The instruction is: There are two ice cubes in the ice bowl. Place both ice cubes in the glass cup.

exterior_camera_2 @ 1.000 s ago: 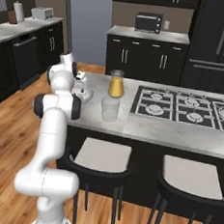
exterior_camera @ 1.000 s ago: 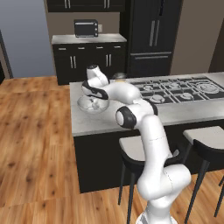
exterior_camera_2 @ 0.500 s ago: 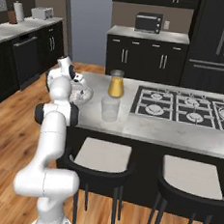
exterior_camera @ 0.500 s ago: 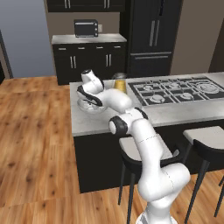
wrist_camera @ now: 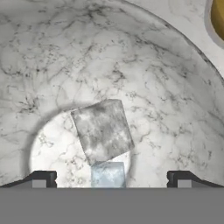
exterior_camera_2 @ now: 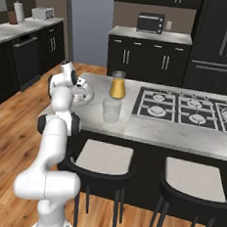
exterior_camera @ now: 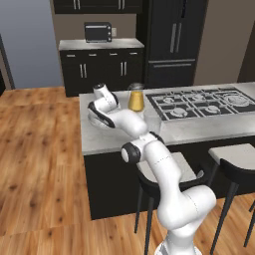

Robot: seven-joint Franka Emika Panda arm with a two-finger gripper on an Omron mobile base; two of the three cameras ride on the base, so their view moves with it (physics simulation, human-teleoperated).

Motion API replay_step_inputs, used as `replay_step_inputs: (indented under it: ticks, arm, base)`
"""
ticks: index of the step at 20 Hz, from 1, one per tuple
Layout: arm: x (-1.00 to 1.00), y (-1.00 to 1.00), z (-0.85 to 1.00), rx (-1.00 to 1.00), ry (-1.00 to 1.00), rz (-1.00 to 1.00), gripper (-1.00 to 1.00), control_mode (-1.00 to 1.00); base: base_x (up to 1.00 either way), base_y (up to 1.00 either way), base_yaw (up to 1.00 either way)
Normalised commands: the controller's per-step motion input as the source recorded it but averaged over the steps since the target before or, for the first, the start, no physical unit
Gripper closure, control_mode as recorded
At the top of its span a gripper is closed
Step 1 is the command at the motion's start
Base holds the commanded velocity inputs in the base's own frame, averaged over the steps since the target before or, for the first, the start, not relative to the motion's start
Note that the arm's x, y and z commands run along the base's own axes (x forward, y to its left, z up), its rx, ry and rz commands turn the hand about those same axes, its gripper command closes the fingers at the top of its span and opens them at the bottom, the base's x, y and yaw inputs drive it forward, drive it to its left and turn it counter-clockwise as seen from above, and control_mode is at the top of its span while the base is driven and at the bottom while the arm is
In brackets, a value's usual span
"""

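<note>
Pincer [wrist_camera: 108, 179] hangs low inside the ice bowl [wrist_camera: 175, 100], jaws wide apart and holding nothing, with one dark tip at 8 o'clock and the other at 4 o'clock of the hand view. Between them, going far to near, the ice cubes [wrist_camera: 102, 130] sit touching each other on the bowl floor: the larger grey one just ahead toward 12 o'clock, tilted with its long axis toward 1 o'clock, and the smaller bluish one nearest, at 6 o'clock. From the right base view the glass cup [exterior_camera_2: 111, 110] stands at about 4 o'clock from the bowl, in front of the yellow jar [exterior_camera_2: 117, 85].
</note>
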Motion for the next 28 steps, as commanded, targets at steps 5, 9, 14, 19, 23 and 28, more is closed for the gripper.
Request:
replay_step_inputs:
  ticks: [5,9,14,19,23,28]
  arm:
    - [0.19,0.0,-0.24,0.0,0.0,0.0,-1.0,-1.0]
    - [0.07,0.01,-0.26,0.0,0.0,0.0,-1.0,-1.0]
    - [0.05,0.01,-0.25,0.0,0.0,0.01,-1.0,-1.0]
    - [-0.01,0.23,-0.17,-0.03,0.02,0.04,-1.0,-1.0]
    - [-0.21,0.34,0.06,-0.07,-0.03,0.03,-1.0,-1.0]
    - [-0.15,0.06,0.13,0.0,0.0,0.0,-1.0,-1.0]
  base:
    - [0.0,0.0,0.0]
    - [0.0,0.0,0.0]
    - [0.0,0.0,0.0]
    - [0.0,0.0,0.0]
    - [0.0,0.0,0.0]
    - [0.0,0.0,0.0]
